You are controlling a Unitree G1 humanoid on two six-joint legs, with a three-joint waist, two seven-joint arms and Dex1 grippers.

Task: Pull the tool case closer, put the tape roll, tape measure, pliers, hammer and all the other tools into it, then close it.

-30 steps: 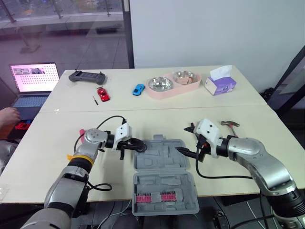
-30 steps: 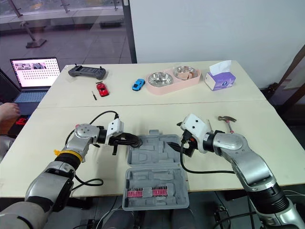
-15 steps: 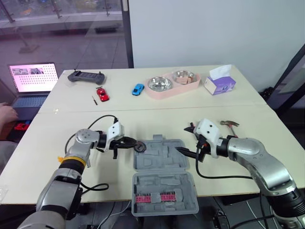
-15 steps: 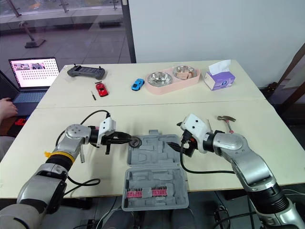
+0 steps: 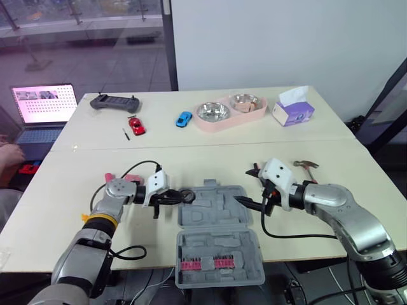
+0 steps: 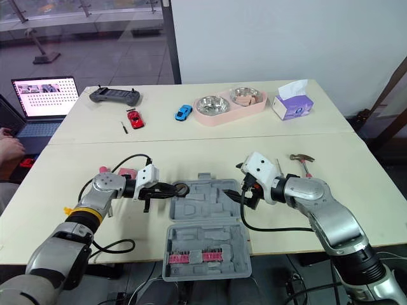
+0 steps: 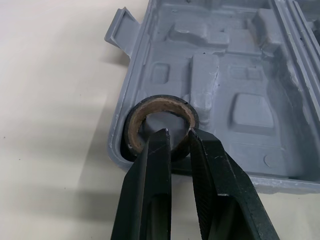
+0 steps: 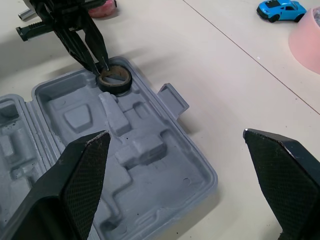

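While the tape roll (image 7: 161, 102) is pinched at the tool case (image 5: 213, 213) by the left gripper (image 7: 177, 134), the hammer (image 5: 307, 166) is not yet packed, the right gripper (image 8: 174, 133) splayed.

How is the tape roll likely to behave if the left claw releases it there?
Lying flat inside the case corner, the roll will likely stay there. Held by one wall in the left claw, it seems light and stiff.

Left arm (image 5: 81, 253) and right arm (image 5: 353, 222): silver-grey rounded shells, dark joints; yellow band (image 5: 95, 218) on left forearm; white box (image 5: 278, 173) at each wrist; black cables (image 5: 296, 236) looping loose; fingers (image 7: 150, 190) black, glossy, tapered; right pair cross-hatched.
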